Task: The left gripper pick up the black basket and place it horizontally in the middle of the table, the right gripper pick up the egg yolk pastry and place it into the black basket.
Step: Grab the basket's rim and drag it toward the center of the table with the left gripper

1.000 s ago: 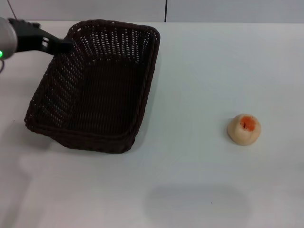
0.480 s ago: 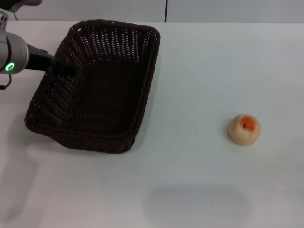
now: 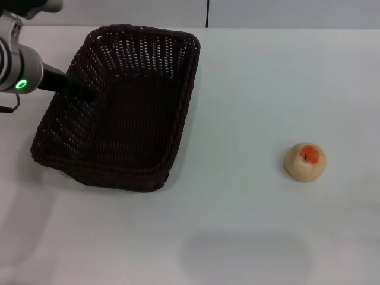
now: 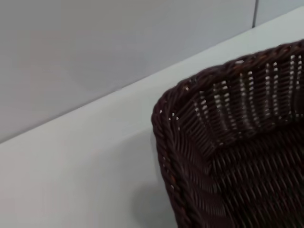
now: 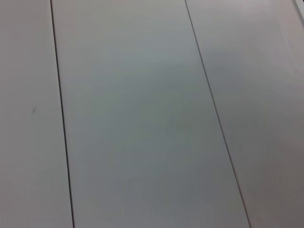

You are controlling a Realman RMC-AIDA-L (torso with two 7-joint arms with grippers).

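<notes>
The black basket (image 3: 119,107) lies on the white table (image 3: 249,89) at the left, with its long side running away from me. My left gripper (image 3: 82,92) reaches from the left edge to the basket's left rim, its dark tip blending with the weave. The green ring light (image 3: 21,84) glows on its wrist. The left wrist view shows a corner of the basket (image 4: 223,142) close up. The egg yolk pastry (image 3: 305,161) sits alone on the table at the right, far from the basket. My right gripper is out of view.
A grey wall (image 3: 267,12) with a dark vertical seam runs behind the table's far edge. The right wrist view shows only grey wall panels (image 5: 142,118). A faint shadow lies on the table near the front middle.
My left arm has moved lower at the basket's left rim. The basket and the pastry have not moved.
</notes>
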